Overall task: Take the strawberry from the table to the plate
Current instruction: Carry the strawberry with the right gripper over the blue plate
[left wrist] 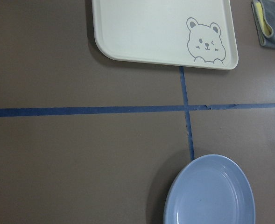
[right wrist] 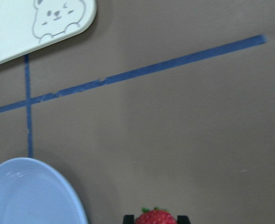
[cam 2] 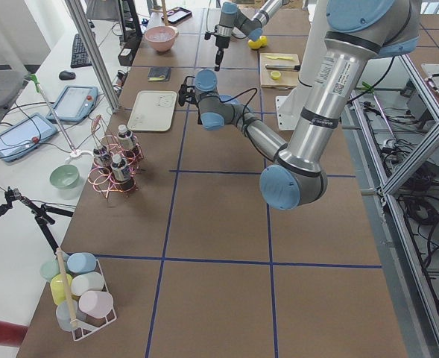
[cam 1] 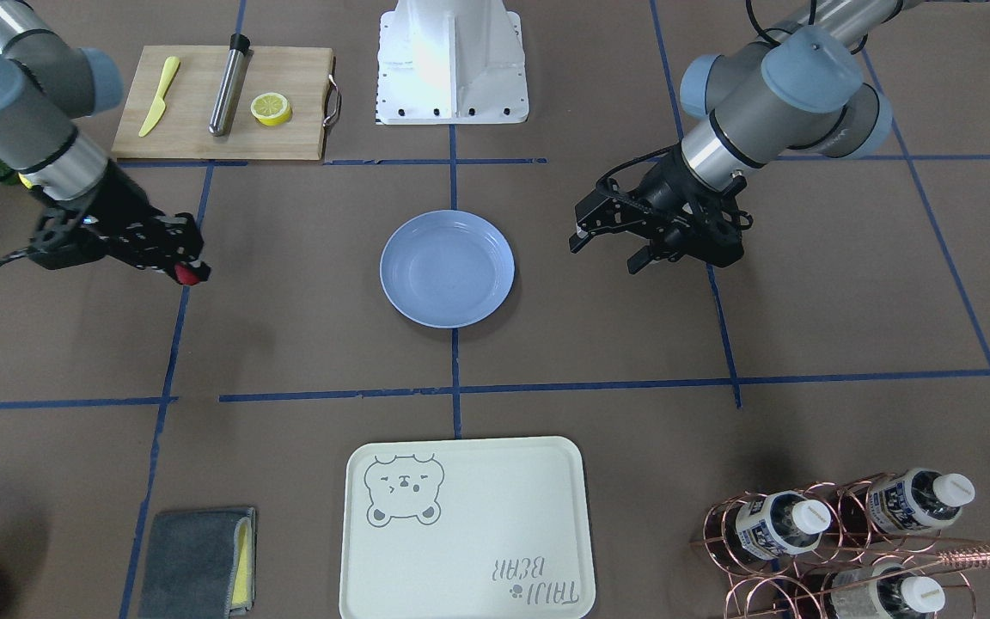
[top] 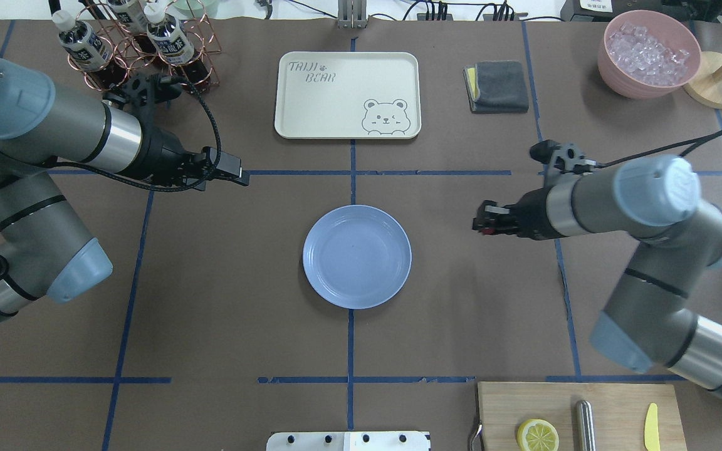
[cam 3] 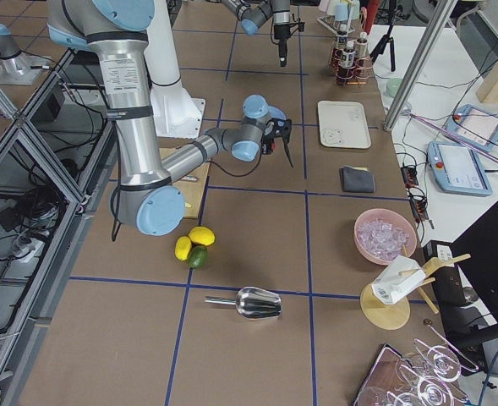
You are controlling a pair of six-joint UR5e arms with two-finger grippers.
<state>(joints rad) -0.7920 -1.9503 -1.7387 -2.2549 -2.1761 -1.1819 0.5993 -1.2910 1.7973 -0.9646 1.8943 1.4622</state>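
The strawberry (cam 1: pixel 191 273) is a small red berry pinched in my right gripper (cam 1: pixel 189 272), which is shut on it above the brown table (cam 1: pixel 306 335). In the overhead view the strawberry (top: pixel 485 229) hangs to the right of the light-blue plate (top: pixel 356 257), apart from its rim. The right wrist view shows the strawberry (right wrist: pixel 156 217) between the two fingers, with the plate (right wrist: pixel 30 196) at lower left. The plate (cam 1: pixel 447 268) holds nothing. My left gripper (cam 1: pixel 608 251) hovers open beyond the plate's other side, holding nothing.
A cream bear-printed tray (cam 1: pixel 465 529) lies beyond the plate. A wooden cutting board (cam 1: pixel 220 103) carries a lemon half, a yellow knife and a steel rod. A copper bottle rack (cam 1: pixel 847 533), a grey cloth (cam 1: pixel 198 559) and a pink bowl of ice (top: pixel 649 53) stand near the far edge.
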